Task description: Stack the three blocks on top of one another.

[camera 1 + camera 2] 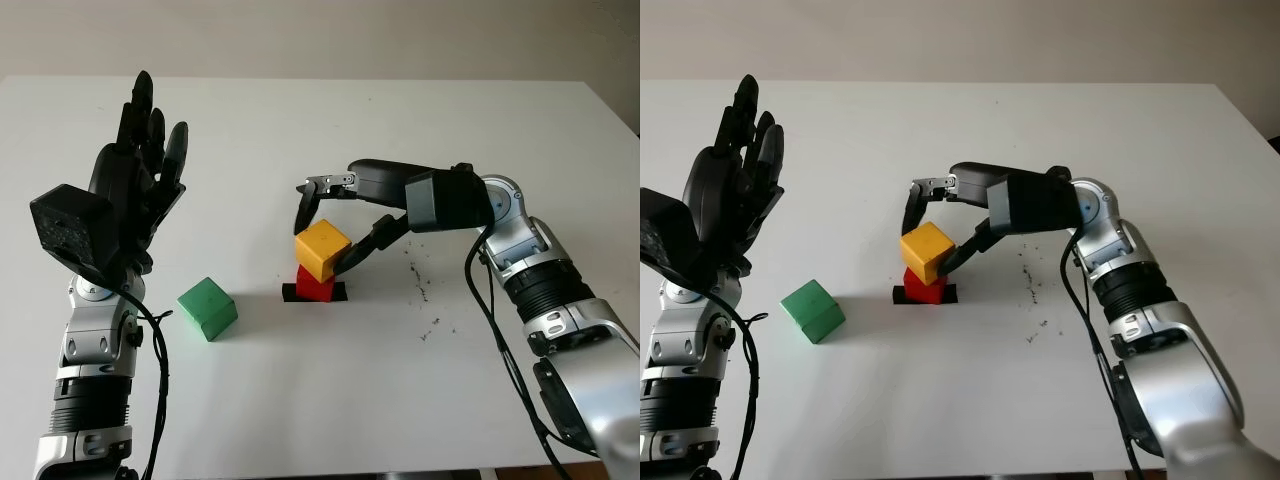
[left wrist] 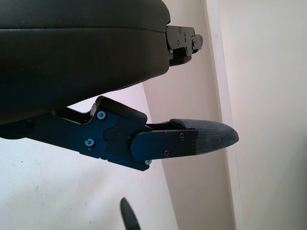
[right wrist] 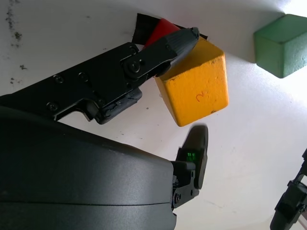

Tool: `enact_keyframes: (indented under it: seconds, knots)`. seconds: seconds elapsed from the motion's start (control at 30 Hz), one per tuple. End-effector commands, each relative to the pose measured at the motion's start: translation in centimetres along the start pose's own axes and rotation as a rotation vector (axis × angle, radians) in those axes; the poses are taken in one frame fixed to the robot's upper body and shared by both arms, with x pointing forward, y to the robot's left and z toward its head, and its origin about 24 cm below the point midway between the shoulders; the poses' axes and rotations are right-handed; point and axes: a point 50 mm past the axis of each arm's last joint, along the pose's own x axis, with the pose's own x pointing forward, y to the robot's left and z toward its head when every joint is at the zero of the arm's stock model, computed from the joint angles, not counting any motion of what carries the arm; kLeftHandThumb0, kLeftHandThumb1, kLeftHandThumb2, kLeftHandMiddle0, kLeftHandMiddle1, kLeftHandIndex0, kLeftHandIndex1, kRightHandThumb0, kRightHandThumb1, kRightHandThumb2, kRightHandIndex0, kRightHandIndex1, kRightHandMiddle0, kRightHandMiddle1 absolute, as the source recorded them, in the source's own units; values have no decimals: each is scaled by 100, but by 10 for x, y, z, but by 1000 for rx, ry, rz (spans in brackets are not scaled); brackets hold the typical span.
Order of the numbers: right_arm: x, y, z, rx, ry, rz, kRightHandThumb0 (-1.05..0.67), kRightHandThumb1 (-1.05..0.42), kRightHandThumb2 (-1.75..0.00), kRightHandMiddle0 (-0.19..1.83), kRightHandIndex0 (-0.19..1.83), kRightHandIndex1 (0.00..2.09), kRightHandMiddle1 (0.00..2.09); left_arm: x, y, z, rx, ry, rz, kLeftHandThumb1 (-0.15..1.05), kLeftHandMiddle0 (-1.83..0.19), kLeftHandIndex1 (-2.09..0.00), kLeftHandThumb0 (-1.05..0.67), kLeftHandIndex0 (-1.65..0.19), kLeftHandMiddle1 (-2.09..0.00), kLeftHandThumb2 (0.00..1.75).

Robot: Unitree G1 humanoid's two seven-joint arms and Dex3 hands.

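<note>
Yellow block going onto red, green one waiting.

Nearest, the green block (image 1: 207, 308) sits on the table (image 1: 330, 400), free for the last tier. The left hand (image 1: 135, 190) is raised beside it, open and holding nothing, clear of the work. Beyond, the right hand (image 1: 330, 225) has its fingers (image 3: 165, 43) around the yellow block (image 1: 322, 249), tilted on the red block (image 1: 312, 286), opening to release it.
</note>
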Motion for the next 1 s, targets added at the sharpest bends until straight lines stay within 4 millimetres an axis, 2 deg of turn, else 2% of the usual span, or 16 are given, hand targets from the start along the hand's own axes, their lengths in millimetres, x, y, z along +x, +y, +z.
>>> enact_keyframes:
  seconds: [0.0, 0.17, 0.3, 0.53, 0.57, 0.6, 0.63, 0.8, 0.87, 0.97]
  knots:
    - [-4, -4, 4, -45, -4, -1, -77, -84, -6, -4, -10, 1, 55, -2, 2, 0, 2, -6, 3, 105, 9, -6, -72, 9, -6, 44]
    - [-7, -5, 6, -67, -10, -7, -87, -85, -6, -17, -19, 0, 28, -2, 2, 0, 2, -6, 2, 105, 9, -6, -70, 8, -6, 45]
    - [-14, -8, 7, -71, -18, -32, -93, -84, -5, -19, -19, 0, 4, -2, 2, 0, -5, -5, 1, 105, 9, -6, -70, 8, -5, 46]
    - [-40, -17, 7, 14, -13, -136, -92, -83, -5, -19, -19, 0, 0, -2, 2, -1, 1, -1, 7, 105, 9, -6, -71, 8, -5, 45]
    - [-47, -18, 5, 78, -17, -188, -92, -85, -6, -19, -19, 0, 0, -3, 2, -1, -1, -1, 9, 105, 9, -6, -71, 8, -5, 45]
    - [-52, -17, 4, 125, -19, -223, -90, -96, -9, -19, -17, 2, 1, -3, 2, -1, -3, -2, 11, 105, 8, -6, -71, 8, -6, 45]
    - [-56, -16, 2, 166, -19, -258, -89, -100, -9, -19, -16, 2, 2, -3, 2, -1, -4, -2, 11, 105, 8, -6, -71, 8, -6, 45]
    - [-69, 2, -8, 322, -60, -425, -83, -105, -35, -12, -12, 5, 6, -3, 3, -2, -3, -1, 4, 105, 8, -6, -71, 7, -5, 45]
    - [-71, 10, -11, 348, -55, -482, -84, -105, -50, -10, -11, 5, 7, -3, 3, -3, -2, 0, 5, 105, 8, -6, -72, 6, -5, 45]
    - [-70, 23, -14, 406, -25, -558, -81, -105, -62, -10, -11, 5, 6, -3, 3, -3, -4, -2, 0, 105, 9, -6, -72, 6, -5, 46]
